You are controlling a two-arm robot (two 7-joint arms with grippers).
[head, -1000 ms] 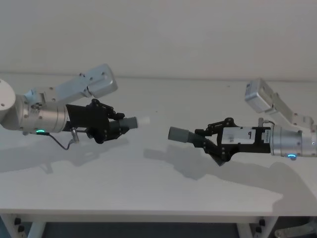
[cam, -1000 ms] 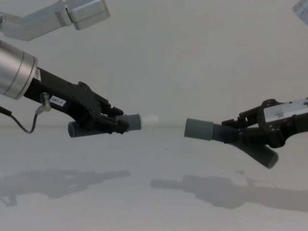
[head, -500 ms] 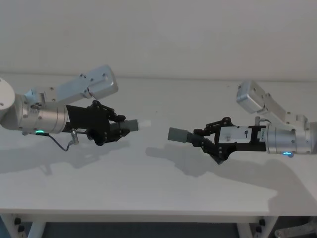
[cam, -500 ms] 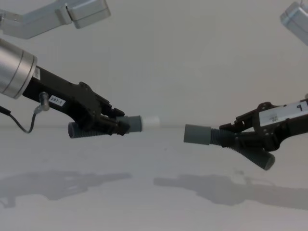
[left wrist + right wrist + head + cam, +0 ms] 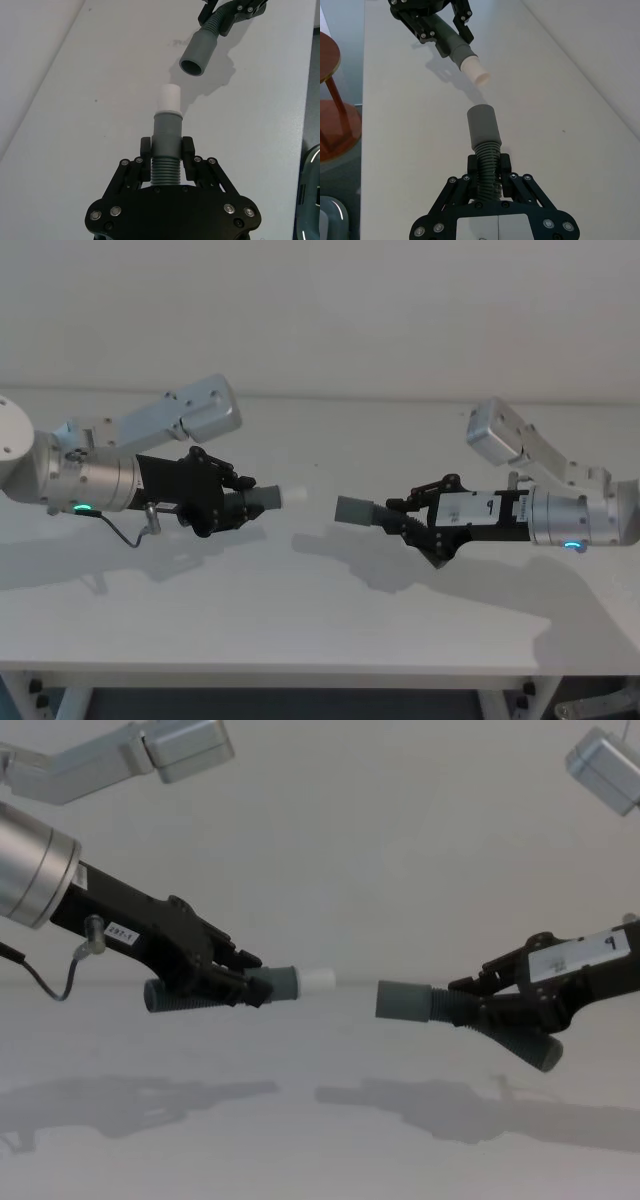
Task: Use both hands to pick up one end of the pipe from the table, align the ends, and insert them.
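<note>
Left claw pinches the lighter pipe piece by its ribbed neck, held above the table, with the whitish tip pointing right along a near-level axis. A short open gap lies between that tip and the wider cuff, whose mouth faces left toward it. Right claw is closed on the ribs of the darker piece just behind the cuff, its bent tail hanging down to the right. Seen from the chest, the cuff sits slightly lower than the tip; the left wrist view shows it also offset a little sideways. Both arms look about equally near the gap, so the join probably needs a small lift and sideways correction before closing.
</note>
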